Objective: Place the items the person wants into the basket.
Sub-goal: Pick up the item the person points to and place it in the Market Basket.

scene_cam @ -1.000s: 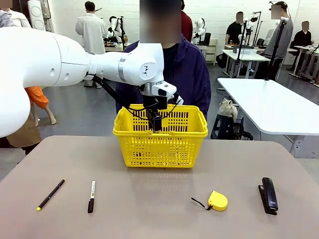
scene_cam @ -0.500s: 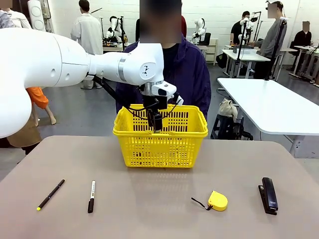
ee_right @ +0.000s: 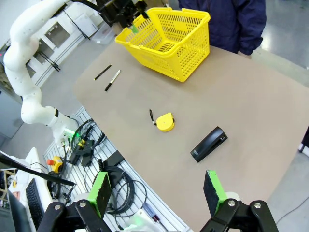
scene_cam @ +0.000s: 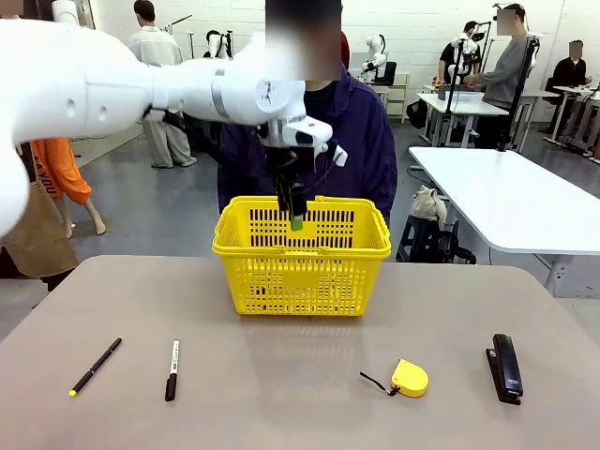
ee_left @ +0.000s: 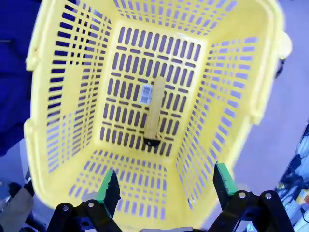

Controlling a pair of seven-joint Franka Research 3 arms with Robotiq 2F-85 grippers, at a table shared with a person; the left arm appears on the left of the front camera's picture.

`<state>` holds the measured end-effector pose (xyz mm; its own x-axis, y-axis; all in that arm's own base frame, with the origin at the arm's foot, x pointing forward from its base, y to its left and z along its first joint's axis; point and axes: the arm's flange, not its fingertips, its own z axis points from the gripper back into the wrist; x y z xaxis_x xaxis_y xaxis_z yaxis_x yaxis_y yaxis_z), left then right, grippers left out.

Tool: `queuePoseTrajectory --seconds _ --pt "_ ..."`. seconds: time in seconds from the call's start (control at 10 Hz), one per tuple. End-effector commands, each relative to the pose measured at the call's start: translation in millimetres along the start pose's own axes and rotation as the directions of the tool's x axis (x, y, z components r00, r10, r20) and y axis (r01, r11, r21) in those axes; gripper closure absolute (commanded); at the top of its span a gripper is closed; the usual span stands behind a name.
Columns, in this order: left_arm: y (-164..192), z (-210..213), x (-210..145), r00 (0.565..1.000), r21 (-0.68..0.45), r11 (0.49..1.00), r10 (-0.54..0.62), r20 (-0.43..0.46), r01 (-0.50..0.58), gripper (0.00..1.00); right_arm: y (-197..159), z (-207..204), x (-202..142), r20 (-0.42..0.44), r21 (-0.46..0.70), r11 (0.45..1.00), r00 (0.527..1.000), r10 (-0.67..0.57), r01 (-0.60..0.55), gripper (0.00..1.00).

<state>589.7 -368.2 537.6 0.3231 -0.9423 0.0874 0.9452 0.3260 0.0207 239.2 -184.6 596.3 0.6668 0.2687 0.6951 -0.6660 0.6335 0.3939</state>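
1. The left gripper (scene_cam: pixel 297 223) hangs open and empty over the basket (scene_cam: pixel 300 251). If it leaves low, it could snag the rim or a handle and drag the basket.
2. The utility knife (ee_left: pixel 154 111) lies on the basket floor. In the left wrist view its long axis runs 12 to 6, black end at 6.
3. The right gripper (ee_right: pixel 157 189) is open and empty.

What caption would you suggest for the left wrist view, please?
Open left gripper above the yellow basket, utility knife lying on its floor.
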Motion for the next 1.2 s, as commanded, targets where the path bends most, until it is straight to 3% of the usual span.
queuePoseTrajectory --seconds 0.0,0.2,0.5,0.8,1.1 --pt "-40.1 36.2 -27.7 0.999 0.006 0.999 0.038 -0.037 -0.038 0.00 -0.3 0.4 1.4 0.024 0.021 1.000 1.000 0.015 -0.016 0.00" --pt "-76.2 69.8 -70.6 0.998 0.016 0.998 0.063 -0.025 -0.063 0.00 -0.3 0.4 1.4 0.024 0.021 1.000 1.000 0.015 -0.016 0.00" --pt "-108.1 91.0 -141.8 0.994 0.052 0.995 0.084 0.063 -0.088 0.00 -0.3 0.4 1.4 0.024 0.021 1.000 1.000 0.015 -0.016 0.00" --pt "-122.4 97.5 -180.6 0.985 0.108 0.980 0.162 0.057 -0.167 0.00 -0.3 0.4 1.4 0.024 0.021 1.000 1.000 0.015 -0.016 0.00" --pt "-111.6 98.2 -192.2 0.976 0.096 0.974 0.199 0.082 -0.207 0.00 -0.3 0.4 1.4 0.024 0.021 1.000 1.000 0.015 -0.016 0.00"
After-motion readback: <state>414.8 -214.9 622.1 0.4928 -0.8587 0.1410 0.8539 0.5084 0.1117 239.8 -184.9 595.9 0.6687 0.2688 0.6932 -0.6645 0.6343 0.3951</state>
